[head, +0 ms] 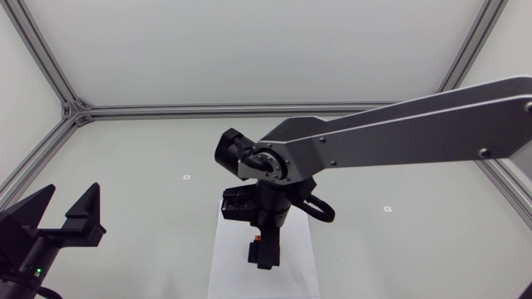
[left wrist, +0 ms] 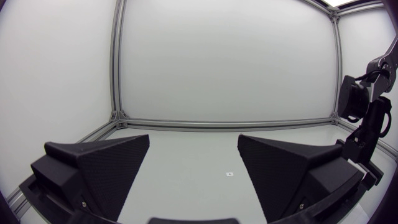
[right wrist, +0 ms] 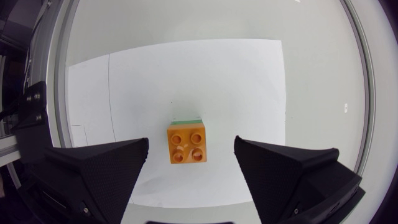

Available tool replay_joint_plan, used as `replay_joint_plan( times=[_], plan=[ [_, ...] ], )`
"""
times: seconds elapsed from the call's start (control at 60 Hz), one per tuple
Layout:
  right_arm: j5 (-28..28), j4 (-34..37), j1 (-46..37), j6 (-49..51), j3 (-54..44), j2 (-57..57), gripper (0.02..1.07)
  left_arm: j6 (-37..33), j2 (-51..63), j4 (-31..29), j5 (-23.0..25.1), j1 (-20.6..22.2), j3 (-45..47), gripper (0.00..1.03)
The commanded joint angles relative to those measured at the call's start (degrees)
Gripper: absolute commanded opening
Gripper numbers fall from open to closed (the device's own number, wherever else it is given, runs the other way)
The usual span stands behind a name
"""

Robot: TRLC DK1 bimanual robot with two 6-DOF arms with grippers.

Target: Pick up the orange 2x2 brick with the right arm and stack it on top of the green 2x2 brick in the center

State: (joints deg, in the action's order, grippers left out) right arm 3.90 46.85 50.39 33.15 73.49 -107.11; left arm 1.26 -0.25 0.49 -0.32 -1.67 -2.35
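**Orange brick** (right wrist: 187,145): studs up, between the right pincer's fingers (right wrist: 112,162) but touching neither. It sits on the green brick (right wrist: 186,117), of which only a thin strip shows along the edge farther from the pincer.

**Right pincer** (head: 264,252): open, low centre of the head view, hanging over the stack. Its arm (head: 399,133) comes in from the right edge.

**White sheet** (right wrist: 236,74): under the stack, lying on the table (head: 150,166).

**Left pincer** (head: 69,203): open, lower left of the head view, well apart from the stack.

**Risks, as judged:**
- The bricks may be resting rather than clicked together; whether the studs are seated cannot be told.
- A sideways pull-away could clip the orange brick with a finger and tip it off.
- The same contact could slide the whole stack on the sheet.
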Motion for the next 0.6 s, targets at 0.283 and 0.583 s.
replay_joint_plan(
  times=[0.283,0.583],
  plan=[
    [2.16,3.16,-3.81,-4.76,-0.02,20.71,1.03,-0.73,-0.45,-0.84,0.23,-0.09,2.35,0.99],
    [4.01,1.75,-19.37,-8.8,-4.24,32.84,1.03,-0.73,-0.45,-0.76,0.23,-0.09,2.35,0.99]
  ],
)
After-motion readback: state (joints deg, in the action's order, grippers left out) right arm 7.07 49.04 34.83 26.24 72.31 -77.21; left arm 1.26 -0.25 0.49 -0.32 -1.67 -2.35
